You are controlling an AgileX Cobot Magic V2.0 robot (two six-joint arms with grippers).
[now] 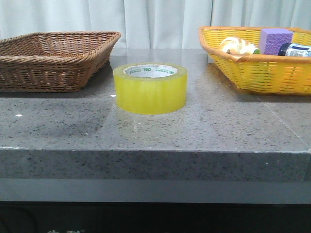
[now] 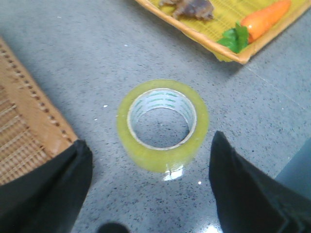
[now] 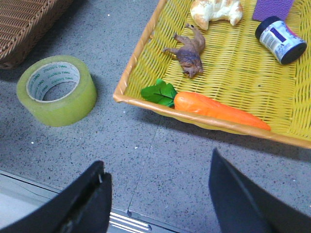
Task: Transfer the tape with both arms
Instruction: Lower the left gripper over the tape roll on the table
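There was one tape (image 1: 150, 88) on one table (image 1: 204, 131). Two baskets stood there: one brown basket (image 1: 53, 60) and one yellow basket (image 1: 262, 73). The yellow basket held one purple block (image 1: 275, 40), one jar (image 3: 281, 40), one carrot (image 3: 218, 110), one animal figure (image 3: 190, 51) and one bread piece (image 3: 215, 10). Two grippers showed: the left gripper (image 2: 150, 194) and the right gripper (image 3: 158, 194).

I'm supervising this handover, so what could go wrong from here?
The tape is glossy and wide, so the open left hand hovering over it might slip off its wall. It sits near the brown basket, which a finger could clip. The right hand hangs beside the yellow basket and could nudge it.
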